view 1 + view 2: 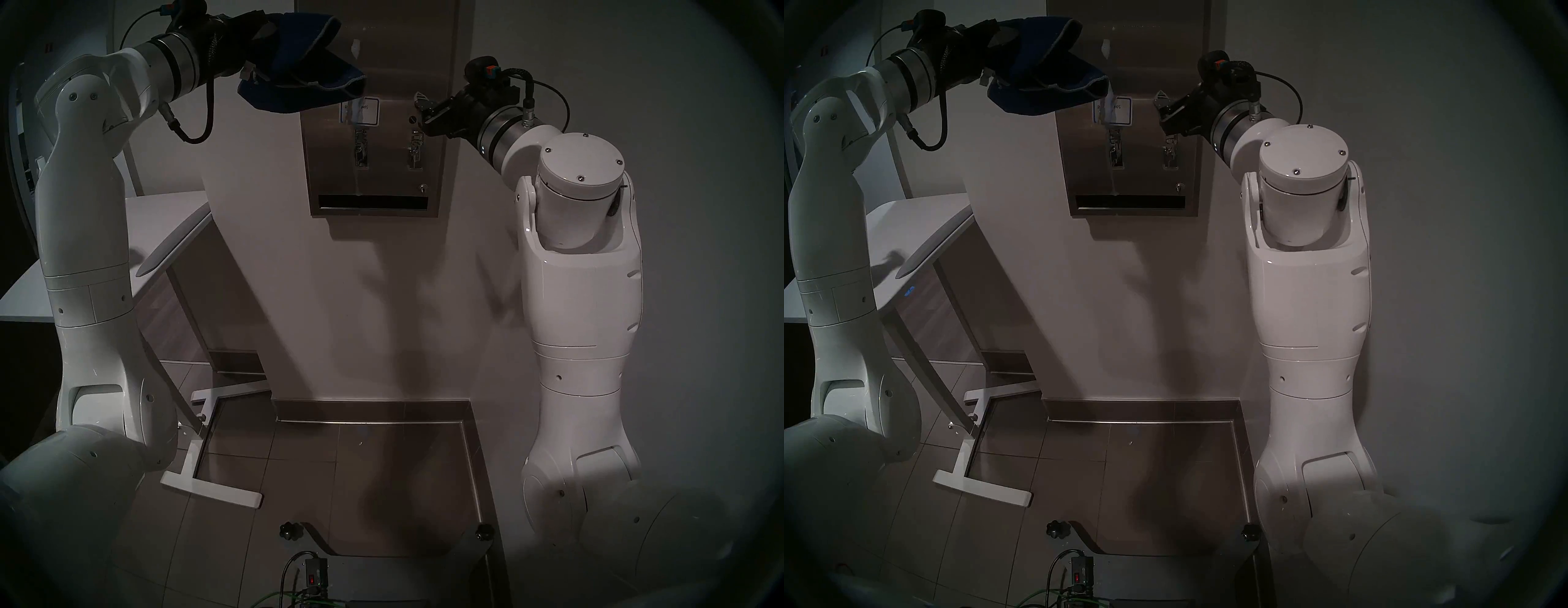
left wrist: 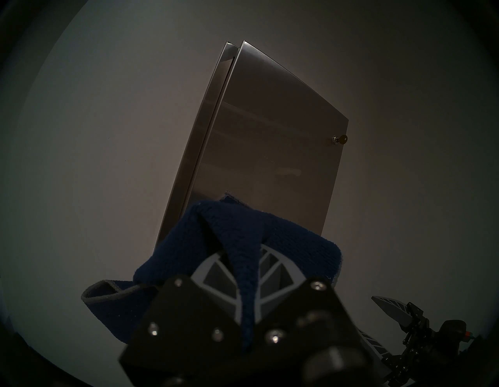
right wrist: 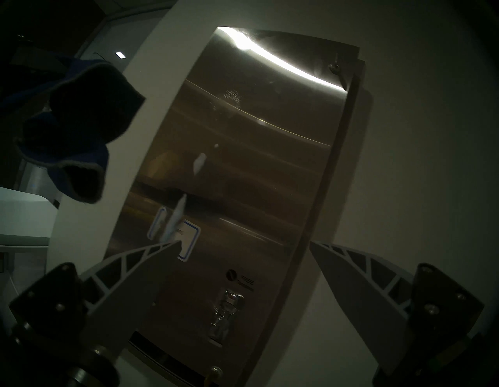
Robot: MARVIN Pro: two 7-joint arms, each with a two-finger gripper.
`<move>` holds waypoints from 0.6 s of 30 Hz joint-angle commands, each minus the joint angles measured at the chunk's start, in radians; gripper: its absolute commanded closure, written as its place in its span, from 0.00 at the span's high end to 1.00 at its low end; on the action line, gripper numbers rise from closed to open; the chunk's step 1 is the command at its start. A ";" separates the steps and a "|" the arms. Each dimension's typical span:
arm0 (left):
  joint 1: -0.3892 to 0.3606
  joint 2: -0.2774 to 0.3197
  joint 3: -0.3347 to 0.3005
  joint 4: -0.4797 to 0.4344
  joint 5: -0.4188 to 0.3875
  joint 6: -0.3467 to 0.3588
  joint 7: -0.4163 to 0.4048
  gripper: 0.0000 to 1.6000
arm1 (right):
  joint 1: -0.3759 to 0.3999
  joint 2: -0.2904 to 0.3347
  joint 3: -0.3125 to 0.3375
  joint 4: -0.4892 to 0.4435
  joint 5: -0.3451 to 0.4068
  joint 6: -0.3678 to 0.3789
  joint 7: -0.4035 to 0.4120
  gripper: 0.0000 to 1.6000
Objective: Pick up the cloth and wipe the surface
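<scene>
Head views, left to right. The left gripper (image 1: pixel 254 55) is raised at the upper left, its fingers clenched on the navy cloth (image 1: pixel 297 72), which bunches over them and hangs in folds before the left edge of the steel dispenser panel (image 1: pixel 382 178); whether cloth and panel touch cannot be told here. The panel is mounted on the wall and carries a blue-bordered label (image 1: pixel 360 111), two small levers (image 1: pixel 360 148) and a dark slot (image 1: pixel 372 201) along its base. At the right the right gripper (image 1: pixel 420 111) points toward the panel's right edge, level with the label, its fingers spread and holding nothing. A white table (image 1: pixel 169 225) stands low at the left.

Left wrist view: the cloth (image 2: pixel 237 243) is pinched between the two ribbed fingers (image 2: pixel 216 275), a fold running down between them; the panel's upper part (image 2: pixel 270 148) rises beyond, with a key (image 2: pixel 340 139) near its right edge, hidden from the head cameras.

Right wrist view: both fingers (image 3: pixel 359 273) stand wide apart, framing the panel (image 3: pixel 243 162); white smears (image 3: pixel 199 162) on the steel show clearly, and the cloth (image 3: pixel 75 135) appears at far left, beside the panel.
</scene>
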 commanded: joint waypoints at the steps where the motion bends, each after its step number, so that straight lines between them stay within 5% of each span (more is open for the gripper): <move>1: -0.035 -0.021 0.005 -0.014 -0.060 -0.003 0.000 0.00 | 0.081 -0.009 0.002 0.009 0.030 -0.038 0.027 1.00; 18: -0.054 -0.055 0.017 0.042 -0.173 -0.003 0.023 0.00 | 0.139 -0.013 -0.014 0.055 0.113 -0.058 0.155 1.00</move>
